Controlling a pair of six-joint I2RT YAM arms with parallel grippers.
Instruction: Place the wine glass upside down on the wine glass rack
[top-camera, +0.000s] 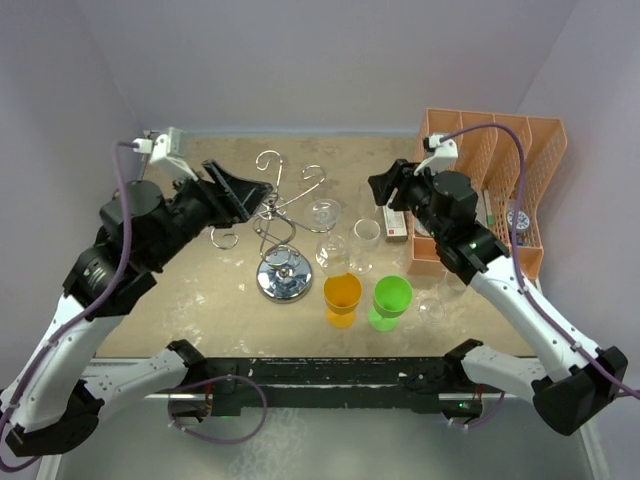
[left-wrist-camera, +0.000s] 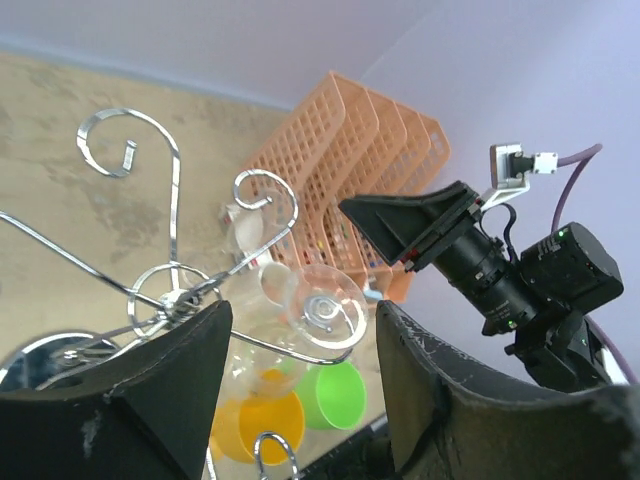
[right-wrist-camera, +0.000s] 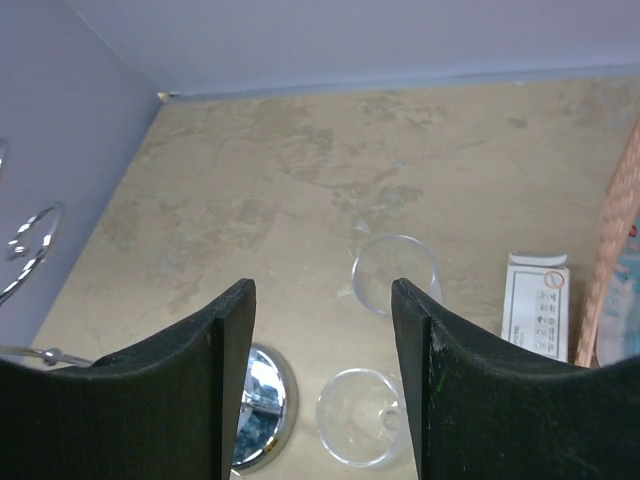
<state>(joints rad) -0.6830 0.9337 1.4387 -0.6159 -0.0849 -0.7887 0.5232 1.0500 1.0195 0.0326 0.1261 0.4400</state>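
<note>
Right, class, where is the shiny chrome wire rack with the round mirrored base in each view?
Top external: the chrome wire rack stands just left of centre.
Left wrist: its scroll arms fill the left half.
Right wrist: its mirrored base at the bottom edge, left of centre.
Shared landmark: the orange mesh file organiser, to its right throughout.

1. One chrome wire rack (top-camera: 283, 225), mid-table toward the far edge.
2. Three clear glasses (top-camera: 335, 255) beside it; perhaps a fourth nearer the right edge, too faint to tell.
3. One orange cup (top-camera: 342, 296) and one green cup (top-camera: 392, 298), toward the near edge.
4. One orange mesh organiser (top-camera: 520, 170), far right corner.
5. One small white box (top-camera: 397, 226).
6. Two grippers: left gripper (left-wrist-camera: 305, 310), right gripper (right-wrist-camera: 322, 290).
</note>
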